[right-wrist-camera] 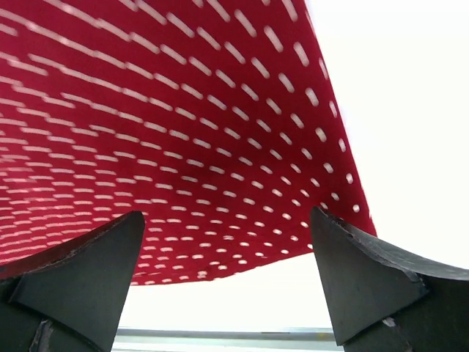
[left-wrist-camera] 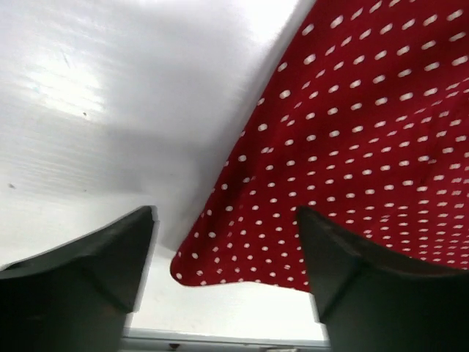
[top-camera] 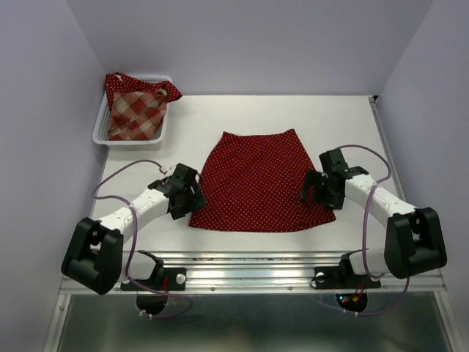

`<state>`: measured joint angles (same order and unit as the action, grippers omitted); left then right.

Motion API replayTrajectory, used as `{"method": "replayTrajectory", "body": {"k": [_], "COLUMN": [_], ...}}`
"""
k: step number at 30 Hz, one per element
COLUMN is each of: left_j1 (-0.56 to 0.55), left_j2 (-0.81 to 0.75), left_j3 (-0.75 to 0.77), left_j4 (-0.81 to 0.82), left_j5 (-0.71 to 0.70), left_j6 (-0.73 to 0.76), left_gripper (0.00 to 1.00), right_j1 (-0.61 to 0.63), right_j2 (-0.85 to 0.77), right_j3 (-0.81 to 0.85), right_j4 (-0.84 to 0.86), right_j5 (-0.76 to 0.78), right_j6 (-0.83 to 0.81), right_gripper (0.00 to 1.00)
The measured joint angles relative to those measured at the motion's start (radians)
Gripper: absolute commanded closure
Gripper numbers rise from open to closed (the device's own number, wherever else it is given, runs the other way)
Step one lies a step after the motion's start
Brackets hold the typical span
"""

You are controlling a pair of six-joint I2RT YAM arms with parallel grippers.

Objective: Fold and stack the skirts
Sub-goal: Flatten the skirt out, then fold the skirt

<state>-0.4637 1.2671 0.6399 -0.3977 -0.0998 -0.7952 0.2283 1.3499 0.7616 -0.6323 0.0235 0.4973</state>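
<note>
The left end effector and right end effector gape empty (jaws wide) at the near hem corners of the dotted skirt, spread flat on the surface. Light, limp cloth, likely to sag: pinch it at those corners.

Left arm, white tubular shells between chunky black joint housings, and the right arm its twin, each trailing a thin lilac cable in a loose loop. Left gripper and right gripper alike: matte black, wedge-shaped fingers.
</note>
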Motion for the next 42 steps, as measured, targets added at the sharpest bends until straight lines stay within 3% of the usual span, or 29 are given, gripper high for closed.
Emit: {"method": "replayTrajectory", "body": {"k": [5, 11, 19, 26, 33, 42], "left_j1": [0.0, 0.001, -0.001, 0.001, 0.021, 0.113], "left_j2": [0.017, 0.209, 0.702, 0.982, 1.151, 1.18], "left_j3": [0.208, 0.586, 1.028, 1.253, 1.467, 1.461], "left_j4": [-0.096, -0.011, 0.04, 0.004, -0.01, 0.037], "left_j5": [-0.048, -0.003, 0.195, 0.211, 0.196, 0.21], "left_j6": [0.048, 0.178, 0.332, 0.403, 0.42, 0.389], "left_gripper": [0.01, 0.01, 0.01, 0.01, 0.01, 0.01], "right_j1": [0.0, 0.0, 0.0, 0.0, 0.0, -0.002], "right_j2": [-0.009, 0.031, 0.446, 0.717, 0.805, 0.837], "right_j3": [0.2, 0.352, 0.63, 0.792, 0.877, 0.916], "right_j4": [-0.006, 0.146, 0.251, 0.25, 0.249, 0.245], "right_j5": [-0.023, -0.146, -0.196, -0.226, -0.206, -0.195], "right_j6": [-0.076, -0.102, -0.109, -0.133, -0.163, -0.222], "right_gripper": [0.0, 0.0, 0.0, 0.0, 0.0, 0.0]}}
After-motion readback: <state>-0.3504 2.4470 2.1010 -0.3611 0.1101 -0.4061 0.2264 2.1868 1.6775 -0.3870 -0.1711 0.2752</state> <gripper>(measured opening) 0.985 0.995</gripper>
